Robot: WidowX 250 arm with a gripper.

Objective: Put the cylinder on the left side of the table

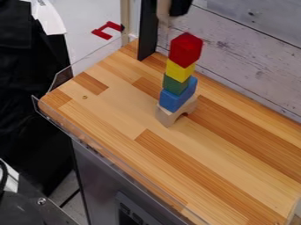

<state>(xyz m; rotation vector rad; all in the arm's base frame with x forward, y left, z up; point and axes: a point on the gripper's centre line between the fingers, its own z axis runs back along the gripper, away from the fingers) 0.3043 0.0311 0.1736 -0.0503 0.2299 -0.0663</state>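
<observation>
Delicate carry up top!
Wooden cylinder, the target, wants a level carry, then straight set-down on the table's left side; can't tell whether the jaws are clenched.

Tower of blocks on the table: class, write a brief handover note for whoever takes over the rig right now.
Claw: its state cannot be told; a dark shape at the top edge may be part of it.
Tower: wooden arch at the bottom, then blue block, green block, yellow block, red block.
Done: cannot confirm any placing.
Left: set the cylinder on the table's left side, probably best without bumping the tower.
</observation>
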